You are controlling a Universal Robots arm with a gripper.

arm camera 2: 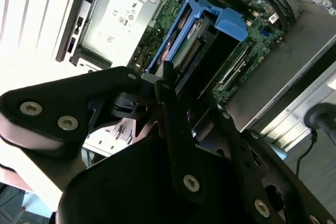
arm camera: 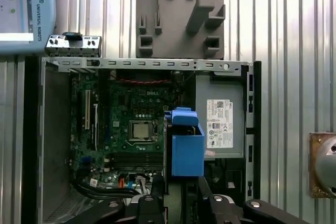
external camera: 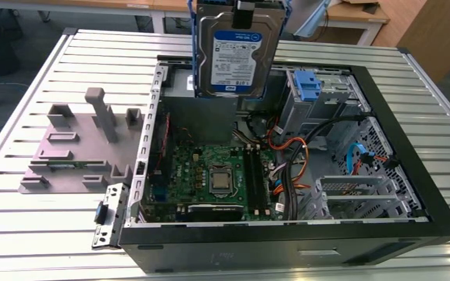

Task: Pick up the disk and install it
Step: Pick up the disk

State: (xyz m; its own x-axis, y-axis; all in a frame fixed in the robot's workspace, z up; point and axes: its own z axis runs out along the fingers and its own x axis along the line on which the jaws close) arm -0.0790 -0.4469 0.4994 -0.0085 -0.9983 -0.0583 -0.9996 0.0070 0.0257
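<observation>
Disk (external camera: 233,54) hangs on end in the air above the open computer case (external camera: 287,250), label facing the exterior view. It is clear of everything beneath it. The gripper (arm camera: 181,191) is closed on it from above. In the first wrist view the dark fingers (arm camera: 157,188) sit on either side of the blue-railed body, and nothing else bears the drive's weight.

From where I stand the worry is that hold. The drive hangs below the fingers rather than resting on anything. If the clamp is on the smooth plastic rails, it could slide or twist. It would then fall straight into the case, toward the motherboard (external camera: 201,164) with its bare processor, or onto the edge of the grey power-supply box (arm camera: 220,119).

The second risk is the crowding below. A loose run of orange and black cables (external camera: 287,149) lies between the board and the drive cage, where a tall blue clip (external camera: 307,86) stands to the exterior view's right of the drive. A drive lowered slightly tilted could catch a rail on the cage's sheet metal or pinch those wires. I would expect it to jam rather than seat.
</observation>
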